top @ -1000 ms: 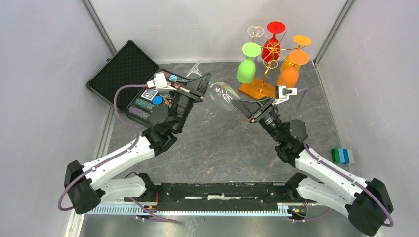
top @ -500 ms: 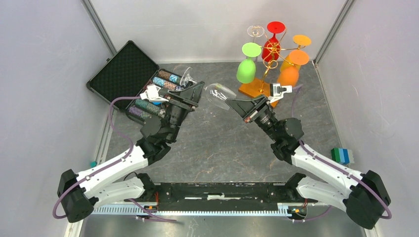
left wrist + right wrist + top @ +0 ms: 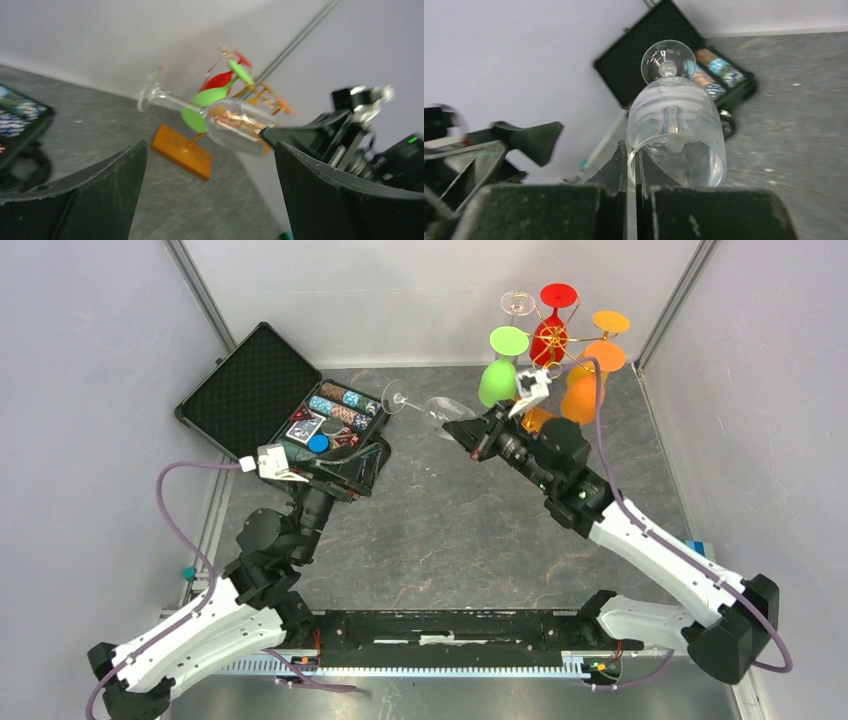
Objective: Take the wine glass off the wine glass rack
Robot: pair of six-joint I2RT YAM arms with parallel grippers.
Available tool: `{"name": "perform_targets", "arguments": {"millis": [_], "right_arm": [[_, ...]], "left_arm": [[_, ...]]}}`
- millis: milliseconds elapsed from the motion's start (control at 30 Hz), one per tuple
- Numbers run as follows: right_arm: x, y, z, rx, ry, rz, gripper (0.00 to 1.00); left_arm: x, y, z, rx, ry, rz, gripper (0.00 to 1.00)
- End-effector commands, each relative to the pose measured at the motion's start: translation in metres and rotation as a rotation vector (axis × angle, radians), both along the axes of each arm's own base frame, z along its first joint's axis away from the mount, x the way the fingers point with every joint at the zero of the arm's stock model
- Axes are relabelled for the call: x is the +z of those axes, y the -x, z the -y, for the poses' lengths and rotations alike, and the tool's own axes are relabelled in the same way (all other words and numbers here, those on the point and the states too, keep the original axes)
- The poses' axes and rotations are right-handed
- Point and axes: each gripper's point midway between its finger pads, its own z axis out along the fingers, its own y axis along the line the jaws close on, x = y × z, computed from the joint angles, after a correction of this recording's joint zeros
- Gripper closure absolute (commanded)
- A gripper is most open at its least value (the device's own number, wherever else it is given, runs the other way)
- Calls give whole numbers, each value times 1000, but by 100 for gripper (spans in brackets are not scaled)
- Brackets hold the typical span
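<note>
Pinching only its rim, your right tool [image 3: 631,160] could let the clear stemmed wine glass [image 3: 674,135] pivot free; left tool [image 3: 211,150] gapes empty.

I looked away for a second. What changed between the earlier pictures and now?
The left hand drew back toward its base, away from the clear wine glass, and is open. The right hand, shut on the glass's rim, carried it away from the near edge. The rack, its coloured glasses and the chip case stayed put.
</note>
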Motion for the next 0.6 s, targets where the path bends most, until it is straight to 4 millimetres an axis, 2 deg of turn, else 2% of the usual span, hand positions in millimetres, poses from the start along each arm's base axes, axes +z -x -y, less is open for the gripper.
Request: {"name": "perform_targets", "arguments": {"millis": [0,133,167,333,467,567], "right_arm": [[-20,-13,3,-6,419,65,100],[-40,-16,-3,46,728,68,100],[-40,-15,-5,55,783,73,100],[-67,-14,-15,97,1086,61,100],[-86,-17,-32,139,1221,49,100],[-97,-25,-44,156,1265,37,100]], "left_arm": [[-41,-4,-36,161,-444,-83,0],[-43,-5,-56,245,-536,-154,0],[-43,-5,-56,240,-534,-165,0],[-48,-5,-39,164,-570,-198,0],[-51,-6,-37,154,-600,-235,0],[-53,-7,-46,196,-616,-265,0]]}}
